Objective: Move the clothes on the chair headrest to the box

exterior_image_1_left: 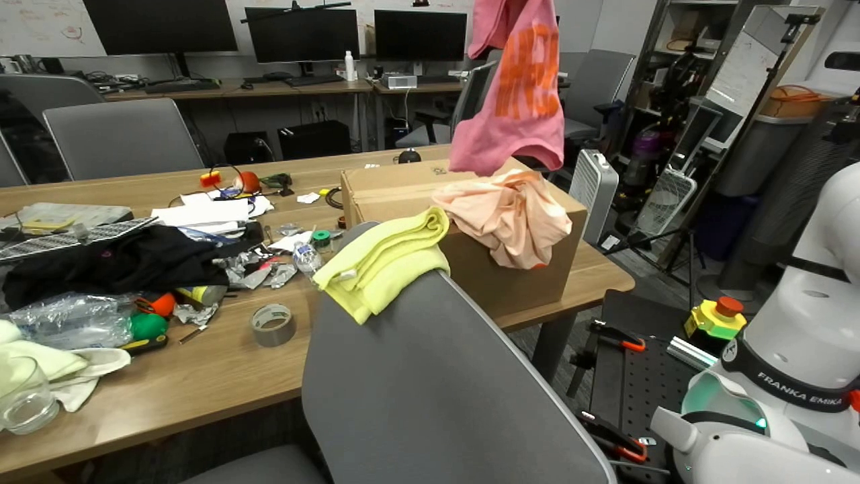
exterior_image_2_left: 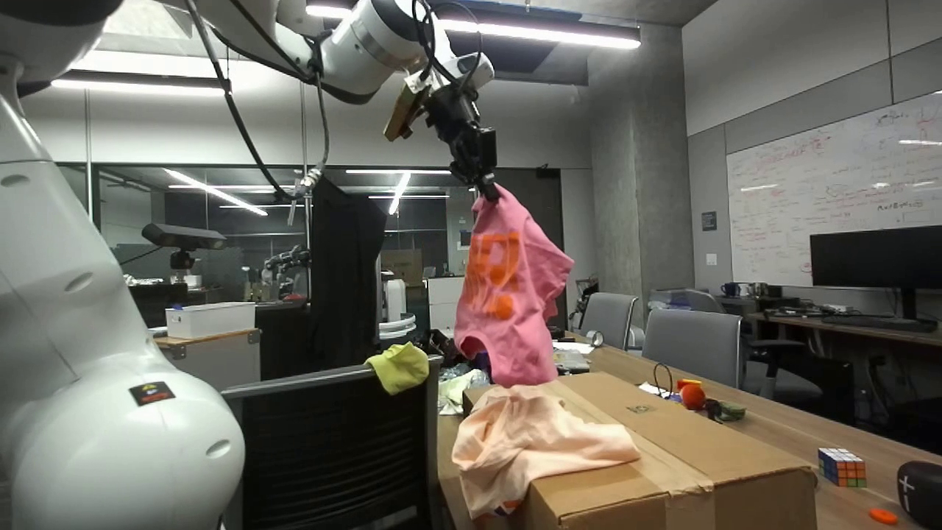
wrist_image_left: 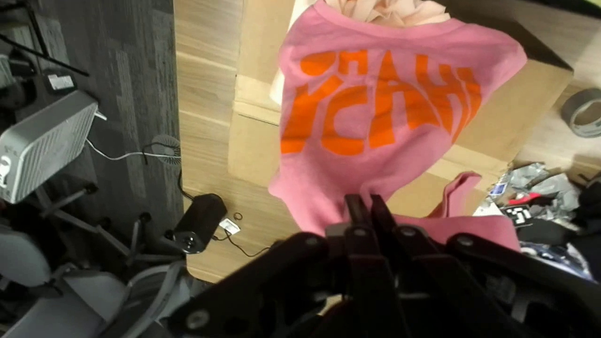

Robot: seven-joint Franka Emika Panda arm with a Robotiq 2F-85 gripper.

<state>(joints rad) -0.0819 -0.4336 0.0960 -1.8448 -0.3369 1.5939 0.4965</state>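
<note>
Pink garment: A pink cloth garment with bold orange lettering (exterior_image_2_left: 508, 294) hangs in midair, clear of the chair; whether its lower edge touches the box cannot be told.
Gripper: The black two-fingered gripper (wrist_image_left: 365, 202), seen close up in the wrist view, holds the pink garment by one end, jaws narrow, a gathered fold pinched at the fingertips.
Arm: A white jointed robot arm (exterior_image_2_left: 73, 353) rises at the edge of an exterior view and reaches overhead to the gripper.
Box: A brown cardboard box with a taped, closed top (exterior_image_1_left: 531, 292) stands on the table, below the pink garment in the wrist view.
Peach cloth: A crumpled peach-colored fabric (exterior_image_1_left: 510, 218) lies on the box, draped over the edge that faces the chair.
Chair: A gray office chair (exterior_image_1_left: 430, 383) stands at the table's edge, its backrest near the box.
Yellow-green cloth: A folded yellow-green cloth (exterior_image_1_left: 390, 259) rests over the top corner of the chair's backrest.
Table: A wood-grain tabletop (exterior_image_1_left: 222, 376) holds a gray roll of tape (exterior_image_1_left: 273, 326) near the chair, a rumpled black cloth (exterior_image_1_left: 114, 269) and a clear drinking glass (exterior_image_1_left: 27, 403).
Cube: A multicolored puzzle cube (exterior_image_2_left: 841, 467) sits beside the box.
</note>
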